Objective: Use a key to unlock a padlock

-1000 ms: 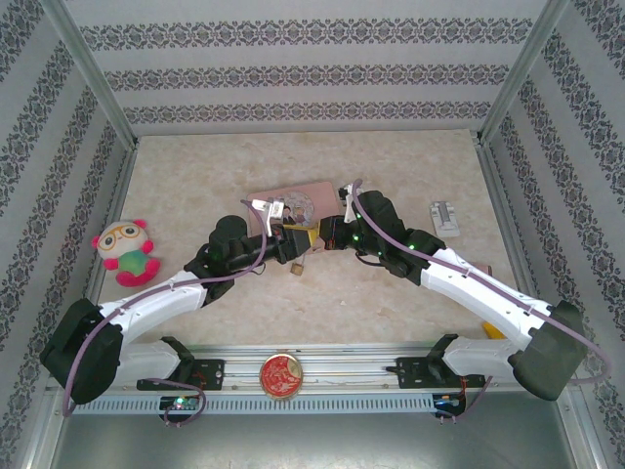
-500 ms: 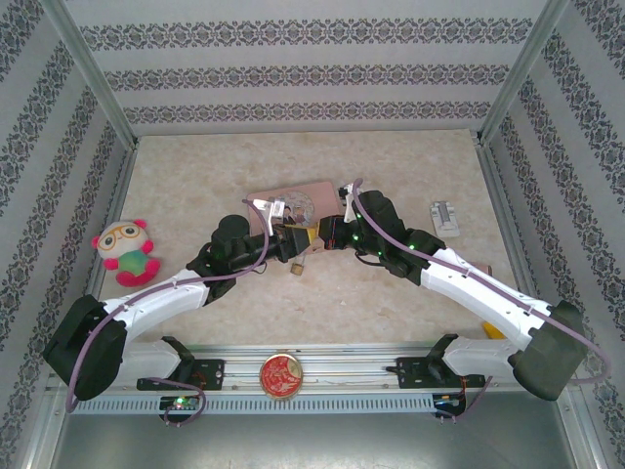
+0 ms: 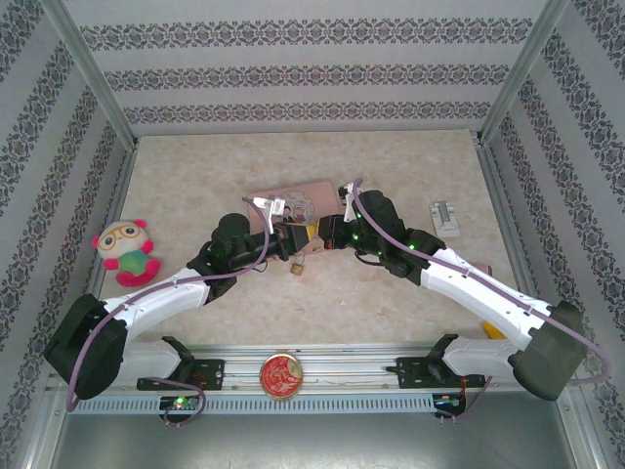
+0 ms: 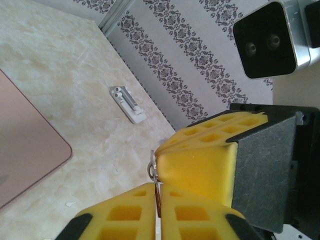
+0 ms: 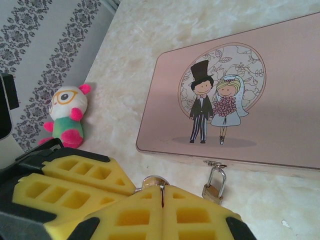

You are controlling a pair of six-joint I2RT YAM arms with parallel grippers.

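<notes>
A handover of the key [image 5: 152, 181] is judged to be in hand. The right gripper [image 5: 162, 197] is pressed shut on the thin key, whose ring is seen above the pads. The left gripper [image 4: 159, 200] is clamped on the same piece, tip to tip. The padlock [image 5: 214, 186] is seen at the front edge of the pink tin box [image 5: 280, 100], near both grippers. Next, 1 grip must be released and the blade lined up with the keyhole. Compared with 1 second ago, the left jaws are narrowed from part-open to shut and the left arm is brought nearer; the padlock is unmoved.
</notes>
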